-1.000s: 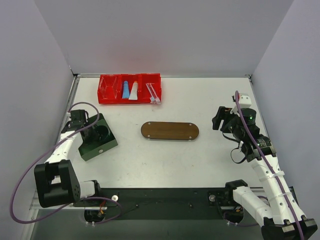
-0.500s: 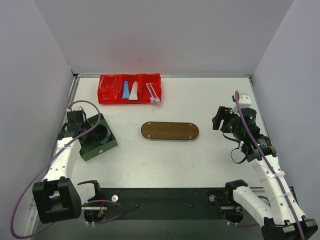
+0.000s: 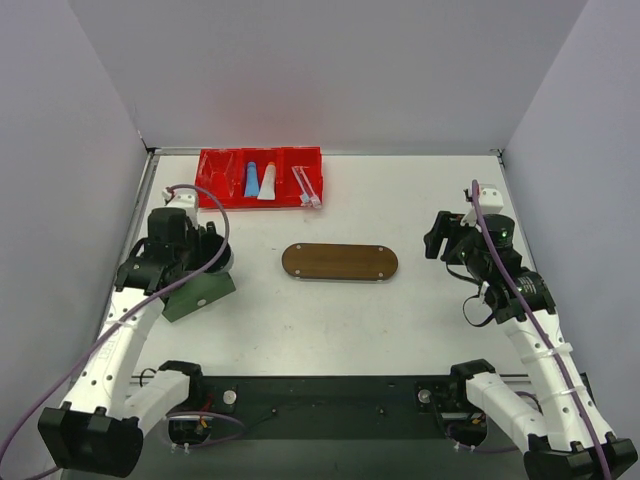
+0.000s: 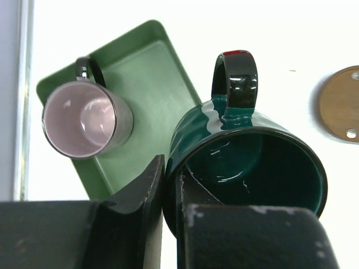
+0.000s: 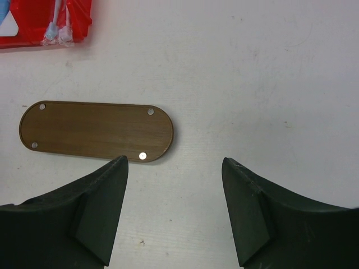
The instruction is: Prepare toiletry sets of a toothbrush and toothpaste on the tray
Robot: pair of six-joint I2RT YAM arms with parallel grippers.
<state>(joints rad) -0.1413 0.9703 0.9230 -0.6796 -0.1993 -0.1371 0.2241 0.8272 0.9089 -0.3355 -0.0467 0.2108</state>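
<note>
The blue toothpaste tube (image 3: pixel 252 180) and the white tube (image 3: pixel 268 183) lie in the middle compartment of the red bin (image 3: pixel 215 190). The pink-white toothbrushes (image 3: pixel 307 186) lie in its right compartment, their ends also showing in the right wrist view (image 5: pixel 58 32). The brown oval tray (image 3: pixel 340 262) lies bare at the table's middle and shows in the right wrist view (image 5: pixel 95 130). My left gripper (image 4: pixel 171 168) is shut on the rim of a dark green mug (image 4: pixel 252 162), held over the right edge of the green box (image 4: pixel 140 78). My right gripper (image 5: pixel 175 168) is open and empty, right of the tray.
A pink-lined mug (image 4: pixel 84 120) stands in the green box (image 3: pixel 200 293) at the left of the table. The red bin's corner shows in the right wrist view (image 5: pixel 33 28). Grey walls enclose the table on three sides.
My left arm has risen from the green box and now holds the dark green mug by its rim. The right arm has not moved.
</note>
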